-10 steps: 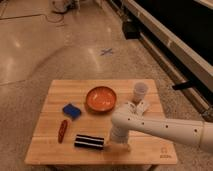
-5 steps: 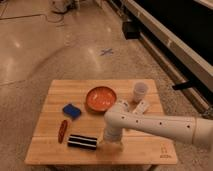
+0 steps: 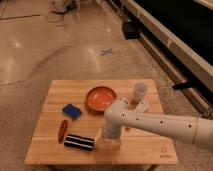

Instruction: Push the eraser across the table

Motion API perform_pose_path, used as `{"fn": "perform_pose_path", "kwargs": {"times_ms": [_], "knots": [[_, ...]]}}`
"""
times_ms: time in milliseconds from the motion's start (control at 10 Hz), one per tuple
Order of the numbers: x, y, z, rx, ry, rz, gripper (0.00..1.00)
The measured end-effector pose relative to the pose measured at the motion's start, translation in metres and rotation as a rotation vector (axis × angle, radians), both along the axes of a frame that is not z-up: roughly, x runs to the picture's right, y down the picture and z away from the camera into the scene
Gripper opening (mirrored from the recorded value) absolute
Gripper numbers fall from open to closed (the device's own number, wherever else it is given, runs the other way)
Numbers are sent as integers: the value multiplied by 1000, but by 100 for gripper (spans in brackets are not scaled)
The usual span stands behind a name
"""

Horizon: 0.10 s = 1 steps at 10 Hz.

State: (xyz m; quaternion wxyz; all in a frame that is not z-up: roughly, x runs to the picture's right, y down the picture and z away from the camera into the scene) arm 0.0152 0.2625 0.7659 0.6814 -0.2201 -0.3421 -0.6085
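Table (image 3: pixel 150 147): arm bent down, claw (image 3: pixel 106 145) beside eraser (image 3: pixel 79 142).

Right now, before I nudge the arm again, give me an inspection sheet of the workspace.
Surface: light wooden table, logo mark at its near right corner.
Job's things: black striped eraser near the front left edge.
Clutter: orange bowl, blue block, red object, white cup, white marker.
Grippers: gripper low over the table, just right of the eraser.
Cables: dark cords on the far floor.
Surroundings: polished floor, blue cross mark.
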Motion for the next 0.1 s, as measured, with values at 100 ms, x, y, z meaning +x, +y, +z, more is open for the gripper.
{"fn": "perform_pose_path", "kwargs": {"times_ms": [100], "knots": [[9,-10,0,18,2,12,80]]}}
